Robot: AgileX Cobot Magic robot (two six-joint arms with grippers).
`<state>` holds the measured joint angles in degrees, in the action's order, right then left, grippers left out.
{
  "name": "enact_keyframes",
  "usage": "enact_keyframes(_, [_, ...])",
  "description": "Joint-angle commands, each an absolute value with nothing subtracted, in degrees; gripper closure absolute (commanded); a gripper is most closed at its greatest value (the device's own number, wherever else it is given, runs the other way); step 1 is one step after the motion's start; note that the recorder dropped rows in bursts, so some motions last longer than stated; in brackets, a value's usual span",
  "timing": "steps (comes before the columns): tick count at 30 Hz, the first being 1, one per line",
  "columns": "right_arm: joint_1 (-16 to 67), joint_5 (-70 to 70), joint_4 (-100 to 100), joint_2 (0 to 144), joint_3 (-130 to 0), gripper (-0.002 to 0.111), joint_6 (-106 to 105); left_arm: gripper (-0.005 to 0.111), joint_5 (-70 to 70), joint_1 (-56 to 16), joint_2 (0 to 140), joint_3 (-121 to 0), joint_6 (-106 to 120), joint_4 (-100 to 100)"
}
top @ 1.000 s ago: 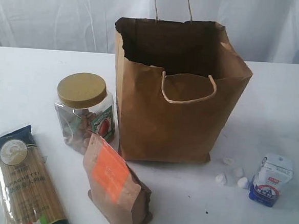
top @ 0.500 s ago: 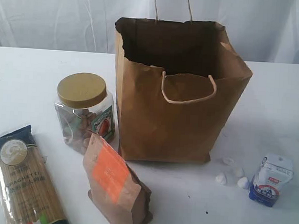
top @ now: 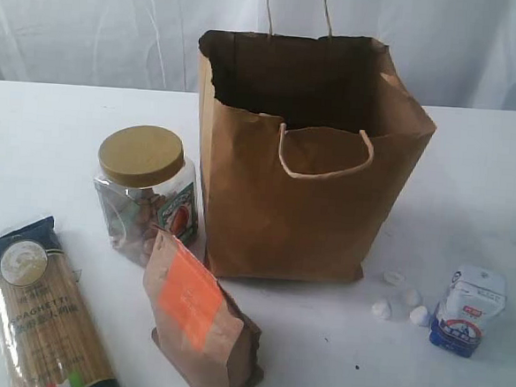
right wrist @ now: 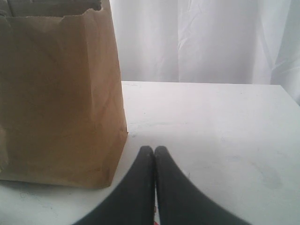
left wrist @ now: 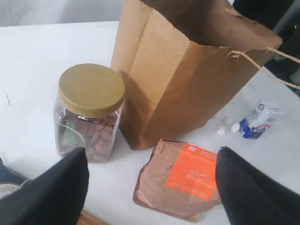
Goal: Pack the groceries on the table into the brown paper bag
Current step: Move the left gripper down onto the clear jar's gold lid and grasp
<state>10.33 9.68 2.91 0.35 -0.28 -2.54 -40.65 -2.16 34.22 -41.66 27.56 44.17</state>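
Now left gripper (left wrist: 152, 157) spread wide over the tan-lidded clear plastic jar (left wrist: 89, 112) and orange-labelled brown pouch (left wrist: 180, 180); right gripper (right wrist: 154, 150) pinched shut, empty, beside the tall brown paper bag (right wrist: 56, 93).

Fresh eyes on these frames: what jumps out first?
The tall brown paper bag stands open-topped at the centre, dwarfing everything else. To its left are the tan-lidded clear jar and, nearer the camera, the orange-labelled brown pouch. The blue-ended spaghetti packet lies far left, and the small white-blue packet stands on the right.
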Motion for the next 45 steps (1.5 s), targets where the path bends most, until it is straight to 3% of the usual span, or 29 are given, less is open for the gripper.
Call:
enact_keyframes(1, [9.7, 9.8, 3.0, 0.0, 0.0, 0.108, -2.4, 0.03, -45.1, -2.7, 47.9, -48.6, 34.9, 44.2])
enact_keyframes(5, [9.7, 9.8, 3.0, 0.0, 0.0, 0.108, -2.4, 0.027, -44.1, -5.7, 57.1, -52.8, 42.6, 44.4])
enact_keyframes(9, [9.7, 9.8, 3.0, 0.0, 0.0, 0.108, -2.4, 0.01, -39.3, -10.4, 63.0, -55.1, 45.4, 42.0])
enact_keyframes(13, [9.7, 9.8, 3.0, 0.0, 0.0, 0.108, -2.4, 0.001, -34.4, -13.0, 67.3, -55.6, 45.2, 40.0])
enact_keyframes(24, [9.7, 9.8, 3.0, 0.0, 0.0, 0.108, -2.8, 0.001, -17.9, -16.7, 79.0, -55.6, 51.2, 38.6])
enact_keyframes(45, [9.7, 9.8, 3.0, 0.0, 0.0, 0.108, -2.8, 0.001, -13.4, -20.7, 88.7, -59.5, 54.6, 44.0])
